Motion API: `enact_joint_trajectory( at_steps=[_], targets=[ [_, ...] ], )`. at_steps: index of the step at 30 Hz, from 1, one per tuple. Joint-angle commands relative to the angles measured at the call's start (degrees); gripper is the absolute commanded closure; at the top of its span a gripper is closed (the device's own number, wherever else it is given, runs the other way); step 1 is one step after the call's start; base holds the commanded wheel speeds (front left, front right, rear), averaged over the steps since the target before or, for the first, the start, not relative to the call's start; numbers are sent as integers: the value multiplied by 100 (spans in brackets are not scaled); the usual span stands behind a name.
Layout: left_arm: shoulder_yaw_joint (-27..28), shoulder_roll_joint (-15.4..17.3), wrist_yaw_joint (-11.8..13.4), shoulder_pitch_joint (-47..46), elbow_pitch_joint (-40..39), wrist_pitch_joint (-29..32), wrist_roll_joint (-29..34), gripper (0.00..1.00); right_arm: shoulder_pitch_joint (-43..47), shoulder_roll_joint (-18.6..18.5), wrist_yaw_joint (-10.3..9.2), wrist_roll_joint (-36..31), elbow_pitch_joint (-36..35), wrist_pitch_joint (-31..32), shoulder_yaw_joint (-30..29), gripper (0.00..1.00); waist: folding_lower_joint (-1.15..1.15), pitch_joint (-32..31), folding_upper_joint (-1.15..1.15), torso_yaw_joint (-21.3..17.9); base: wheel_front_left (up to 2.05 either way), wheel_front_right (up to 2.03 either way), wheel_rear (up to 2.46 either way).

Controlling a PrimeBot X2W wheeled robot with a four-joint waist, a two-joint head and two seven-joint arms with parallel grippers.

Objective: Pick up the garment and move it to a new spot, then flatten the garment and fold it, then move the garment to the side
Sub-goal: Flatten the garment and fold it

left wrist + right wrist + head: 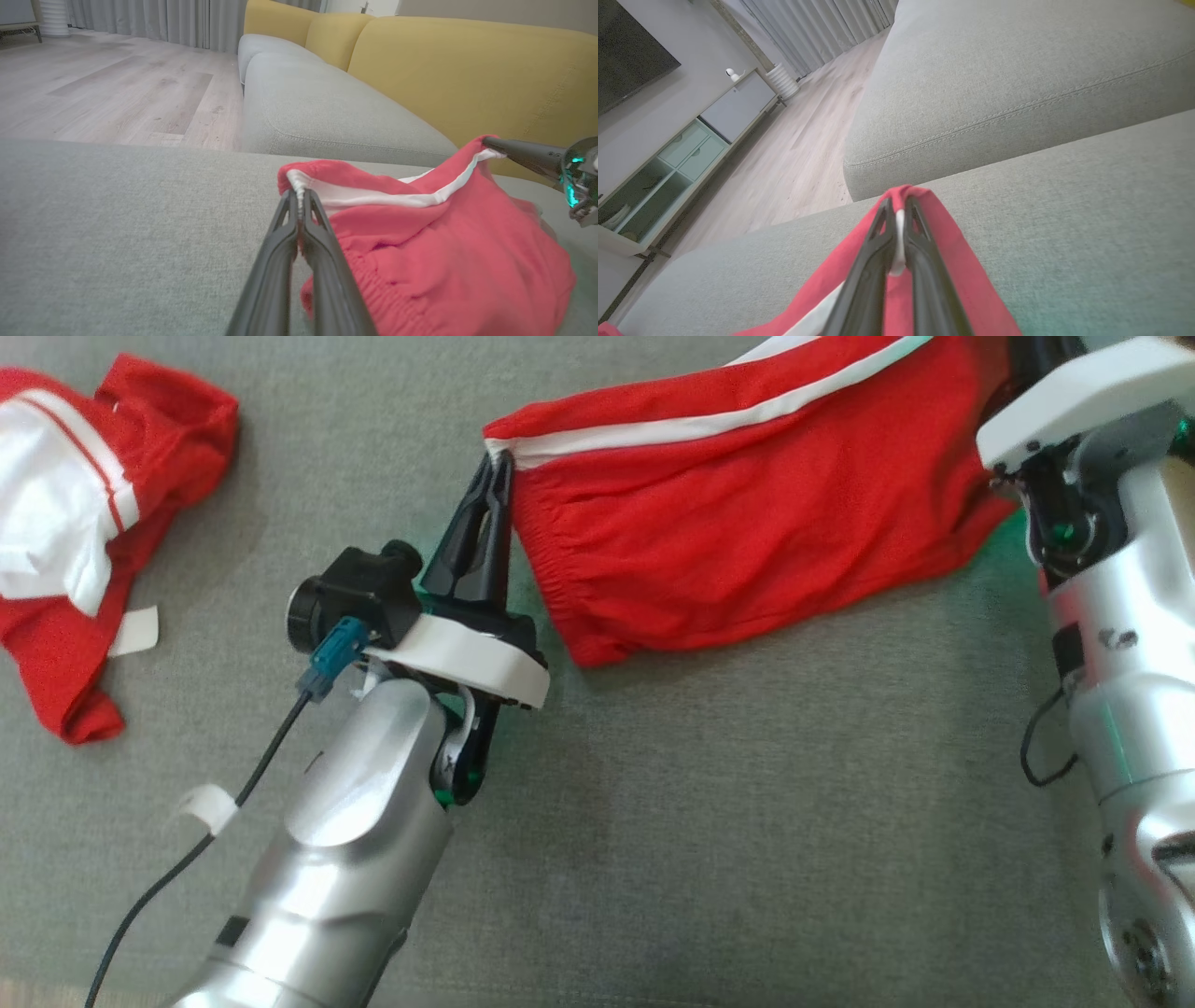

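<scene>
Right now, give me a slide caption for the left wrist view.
Left gripper pinches one corner of the red garment, right gripper the far corner, over a grey sofa cushion.

The head camera looks steeply down from close above the grey sofa seat (747, 859). The left wrist camera sits low over that seat and faces along the left gripper (299, 196) toward the yellow backrest (467, 79). The right wrist camera is tilted and faces the grey sofa. All three views share the garment (747, 513) and the seat.
</scene>
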Motion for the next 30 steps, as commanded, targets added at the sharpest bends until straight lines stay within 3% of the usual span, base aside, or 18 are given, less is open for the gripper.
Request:
enact_joint_trajectory(
  at_steps=[1, 4, 5, 6, 7, 8, 18, 25, 30],
  targets=[
    [54, 82, 78, -165, -173, -30, -77, 100, -229, 41, -4, -81, -48, -104, 52, 100, -1, 174, 0, 141, 0, 0, 0],
    [-35, 82, 152, -213, -188, -30, -184, 100, -397, 33, -4, -282, 122, -248, 158, 100, -1, 246, 0, 167, 0, 0, 0],
    [-53, 82, 177, -216, -187, -30, -203, 100, -443, 16, -4, -354, 177, -335, 172, 64, -1, 262, 0, 171, 0, 0, 0],
    [-67, 82, 209, -212, -171, -30, -212, 65, -485, -5, -4, -426, 230, -446, 177, 7, -1, 272, 0, 176, 0, 0, 0],
    [-61, 82, 249, -198, -171, -30, -222, 4, -516, -17, -4, -489, 285, -547, 187, 0, -1, 273, 0, 179, 0, 0, 0],
    [-44, 82, 296, -173, -181, -30, -217, 0, -535, -24, -4, -544, 336, -643, 204, 0, -1, 266, 0, 177, 0, 0, 0],
    [382, 82, 569, 589, -317, -30, 317, 0, -135, -258, -4, -1348, 720, -1562, 422, 0, -1, -186, 0, 89, 0, 0, 0],
    [846, 82, 781, 1308, -778, -30, 1033, 0, 632, -269, -4, -2198, 394, -1638, -25, 0, -1, -532, 0, 2, 0, 0, 0],
    [914, 82, 736, 1707, -1092, -30, 1484, 0, 938, -236, -4, -2672, 547, -1639, -134, 0, -1, -544, 0, 49, 0, 0, 0]
  ],
)
